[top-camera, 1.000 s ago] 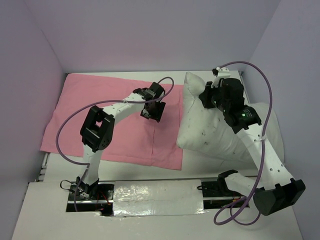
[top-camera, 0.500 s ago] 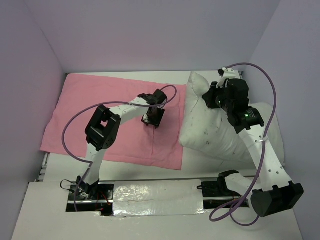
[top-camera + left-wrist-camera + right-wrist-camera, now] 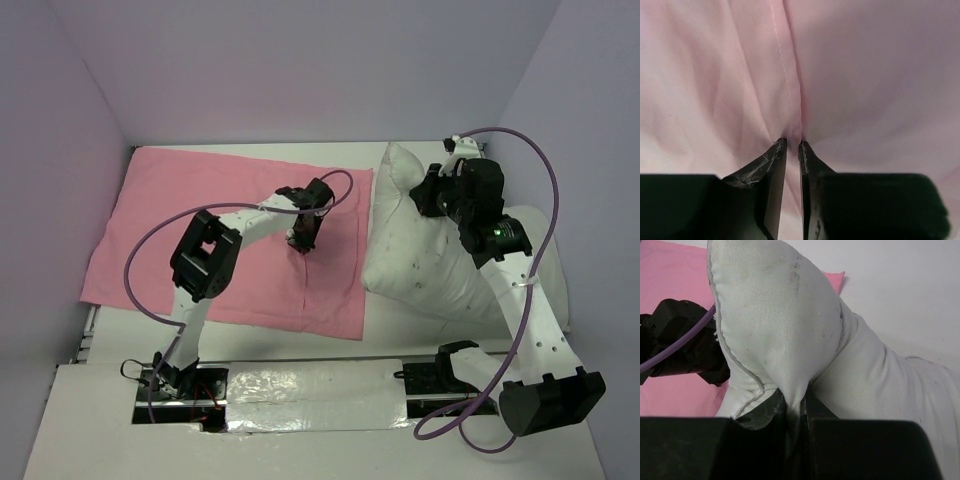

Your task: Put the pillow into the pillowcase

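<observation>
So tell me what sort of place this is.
Probably a robot test cell, not a bedroom: a left arm and a right arm bolted at the near edge of a white table, plain lilac walls boxing it in on three sides, and a pillow and pink pillowcase laid out.

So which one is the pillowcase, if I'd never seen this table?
Find the white table between the lilac walls. On its left half lies the pillowcase, a flat pink cloth pinched by the left gripper. Its only neighbour, the pillow, is plump and white.
</observation>
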Robot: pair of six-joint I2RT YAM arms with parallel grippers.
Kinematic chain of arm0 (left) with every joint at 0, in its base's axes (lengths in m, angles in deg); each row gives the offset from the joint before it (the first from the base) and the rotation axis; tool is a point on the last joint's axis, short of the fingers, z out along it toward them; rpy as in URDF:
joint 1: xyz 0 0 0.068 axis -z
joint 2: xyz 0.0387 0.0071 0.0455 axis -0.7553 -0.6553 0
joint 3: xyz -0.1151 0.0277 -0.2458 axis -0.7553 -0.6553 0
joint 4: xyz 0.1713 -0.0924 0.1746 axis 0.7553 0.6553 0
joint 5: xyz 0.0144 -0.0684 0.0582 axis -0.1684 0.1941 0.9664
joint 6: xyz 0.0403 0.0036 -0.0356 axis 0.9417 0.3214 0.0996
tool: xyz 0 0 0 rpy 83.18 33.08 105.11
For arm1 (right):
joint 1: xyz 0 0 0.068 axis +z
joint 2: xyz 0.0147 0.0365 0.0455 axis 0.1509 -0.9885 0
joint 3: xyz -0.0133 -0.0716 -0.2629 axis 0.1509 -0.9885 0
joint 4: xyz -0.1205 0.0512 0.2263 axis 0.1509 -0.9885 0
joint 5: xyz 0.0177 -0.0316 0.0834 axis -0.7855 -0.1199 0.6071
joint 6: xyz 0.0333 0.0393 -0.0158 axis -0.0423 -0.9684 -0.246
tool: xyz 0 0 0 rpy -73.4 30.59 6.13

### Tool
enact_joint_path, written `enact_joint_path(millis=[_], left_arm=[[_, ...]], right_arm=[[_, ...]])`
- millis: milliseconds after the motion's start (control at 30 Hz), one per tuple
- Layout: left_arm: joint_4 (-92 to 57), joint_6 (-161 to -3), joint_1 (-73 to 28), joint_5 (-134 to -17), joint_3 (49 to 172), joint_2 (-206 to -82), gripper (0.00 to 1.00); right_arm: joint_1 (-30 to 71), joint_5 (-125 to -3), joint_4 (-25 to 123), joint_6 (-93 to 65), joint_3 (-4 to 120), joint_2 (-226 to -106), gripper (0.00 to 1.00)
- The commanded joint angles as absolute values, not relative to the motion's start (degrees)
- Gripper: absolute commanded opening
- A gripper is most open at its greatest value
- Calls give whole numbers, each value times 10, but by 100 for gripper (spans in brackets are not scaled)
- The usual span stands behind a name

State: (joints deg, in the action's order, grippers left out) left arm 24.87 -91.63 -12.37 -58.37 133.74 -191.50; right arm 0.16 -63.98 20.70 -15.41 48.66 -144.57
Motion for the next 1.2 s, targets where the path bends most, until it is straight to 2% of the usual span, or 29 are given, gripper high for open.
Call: enact_joint_path(millis=[0, 100, 133, 300, 467, 833, 967, 1167], left_arm=[[275, -911, -125, -575, 1366, -1905, 22], [274, -911, -127, -579, 1370, -1904, 12], [276, -911, -128, -579, 1373, -1905, 0], [285, -913, -131, -558, 1377, -1878, 0], [263, -918, -131, -530, 1363, -1786, 0], [273, -929, -131, -512, 1349, -1703, 0], [276, -940, -131, -510, 1342, -1696, 0], [273, -963, -130, -509, 1330, -1678, 0]], right_arm=[[-17, -683, 196, -136, 482, -1447, 0], [-17, -688, 197, -137, 482, -1448, 0], [-17, -688, 198, -136, 481, -1448, 0], [-17, -673, 200, -126, 476, -1449, 0], [-17, -653, 224, -105, 454, -1428, 0], [-9, -440, 300, 50, 462, -1405, 0], [24, -411, 312, 118, 518, -1439, 0], [110, -319, 335, 214, 536, -1531, 0]])
